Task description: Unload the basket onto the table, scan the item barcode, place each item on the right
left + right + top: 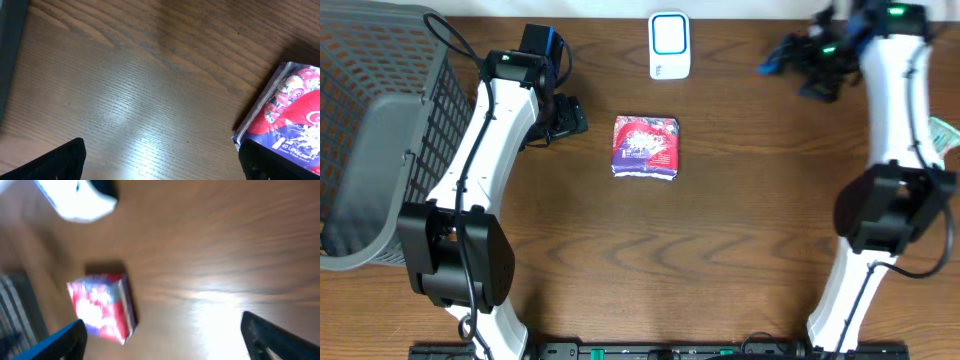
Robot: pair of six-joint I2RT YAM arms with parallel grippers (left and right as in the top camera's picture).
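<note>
White left arm (490, 130) bent (pincer (565, 118) agape)

Both arms are built of glossy white shells linked by bulky black joint housings, with thin black cables trailing alongside. The left arm (485, 140) carries a bit of blue (503, 58) near its wrist. The right arm (895, 110) shows green lights. The left claw (575, 118) is black. The right claw (788, 75) has blue trim.

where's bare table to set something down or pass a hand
Free: wood between the red-and-purple packet and the white right arm, and the wide strip between the arm bases. Crowded: left side, grey mesh basket, left arm and left claw.
</note>
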